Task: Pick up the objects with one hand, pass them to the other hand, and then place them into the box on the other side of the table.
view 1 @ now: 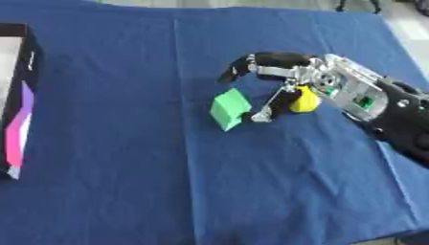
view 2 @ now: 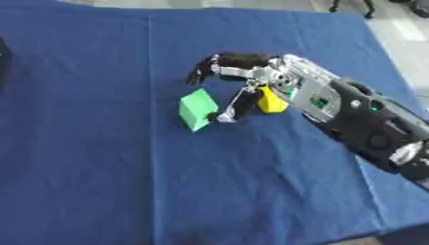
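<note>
Left eye view: right hand (view 1: 289, 79) at green block (view 1: 230, 108)

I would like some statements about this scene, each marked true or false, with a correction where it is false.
1. The right hand is over the blue tablecloth near a green block. True.
2. The green block lies inside the box. False: it is on the cloth by the right hand, and the box stands at the table's left edge.
3. A yellow object sits under the right hand, beside its thumb. True.
4. The left hand is holding the yellow object. False: the left hand shows in no view.
5. The tablecloth is red. False: it is blue.
</note>
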Robot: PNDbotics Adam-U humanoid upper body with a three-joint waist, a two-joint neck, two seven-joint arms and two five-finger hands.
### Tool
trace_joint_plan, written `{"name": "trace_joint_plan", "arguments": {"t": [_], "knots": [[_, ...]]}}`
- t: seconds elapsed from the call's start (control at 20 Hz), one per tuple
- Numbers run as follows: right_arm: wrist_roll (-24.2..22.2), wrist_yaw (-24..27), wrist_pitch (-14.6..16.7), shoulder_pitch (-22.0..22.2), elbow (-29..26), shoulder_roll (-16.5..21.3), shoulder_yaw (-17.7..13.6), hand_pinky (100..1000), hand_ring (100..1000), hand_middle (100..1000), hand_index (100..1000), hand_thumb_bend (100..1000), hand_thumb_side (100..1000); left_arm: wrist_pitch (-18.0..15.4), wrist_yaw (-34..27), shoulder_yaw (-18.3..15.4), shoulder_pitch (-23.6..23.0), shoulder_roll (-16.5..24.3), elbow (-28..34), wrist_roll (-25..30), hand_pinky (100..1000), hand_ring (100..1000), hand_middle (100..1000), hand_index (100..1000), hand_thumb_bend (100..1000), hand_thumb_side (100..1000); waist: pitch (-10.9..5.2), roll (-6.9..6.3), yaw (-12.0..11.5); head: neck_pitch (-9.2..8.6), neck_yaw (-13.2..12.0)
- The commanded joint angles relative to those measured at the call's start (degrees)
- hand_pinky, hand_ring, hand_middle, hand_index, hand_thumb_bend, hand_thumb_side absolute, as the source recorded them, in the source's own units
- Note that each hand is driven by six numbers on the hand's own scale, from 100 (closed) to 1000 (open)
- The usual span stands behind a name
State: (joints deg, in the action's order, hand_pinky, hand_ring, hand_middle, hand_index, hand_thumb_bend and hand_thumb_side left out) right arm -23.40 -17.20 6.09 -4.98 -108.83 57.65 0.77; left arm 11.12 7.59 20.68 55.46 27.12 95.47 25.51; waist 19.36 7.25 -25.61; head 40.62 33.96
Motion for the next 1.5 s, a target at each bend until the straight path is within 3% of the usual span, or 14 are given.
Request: {"name": "trace_joint_plan", "arguments": {"t": [0.05,0.8,0.95,1.0,1.5], "knots": [[-0.31,-0.39,0.26,-0.39,0.01,0.96,-0.86,845,813,760,846,382,100,0.01,0.36,-0.47,1.30,0.86,1.04,0.06,1000,657,532,681,100,304,-0.12,0.59,-0.07,-0.87,-0.07],[-0.05,2.46,1.11,-0.22,-0.16,0.56,-0.35,848,775,608,678,360,100,0.09,0.50,-0.59,1.03,0.65,1.03,0.41,1000,658,531,679,100,305,-0.29,0.71,-0.05,-0.82,-0.62],[-0.05,2.28,1.17,-0.21,-0.11,0.52,-0.30,848,775,608,678,360,100,0.08,0.44,-0.62,1.01,0.63,1.05,0.44,1000,658,531,679,100,305,-0.30,0.72,-0.06,-0.83,-0.61],[0.08,2.24,1.12,-0.18,-0.07,0.48,-0.35,848,757,555,630,349,100,0.08,0.43,-0.65,0.96,0.64,1.05,0.43,1000,658,531,679,100,306,-0.35,0.72,-0.03,-0.84,-0.65],[5.22,4.65,1.01,0.73,-0.96,0.92,-1.32,825,723,498,574,320,100,-0.22,0.09,-0.92,0.26,0.77,1.00,0.05,1000,655,534,681,100,314,-1.78,-0.08,0.97,-0.62,-0.72]]}}
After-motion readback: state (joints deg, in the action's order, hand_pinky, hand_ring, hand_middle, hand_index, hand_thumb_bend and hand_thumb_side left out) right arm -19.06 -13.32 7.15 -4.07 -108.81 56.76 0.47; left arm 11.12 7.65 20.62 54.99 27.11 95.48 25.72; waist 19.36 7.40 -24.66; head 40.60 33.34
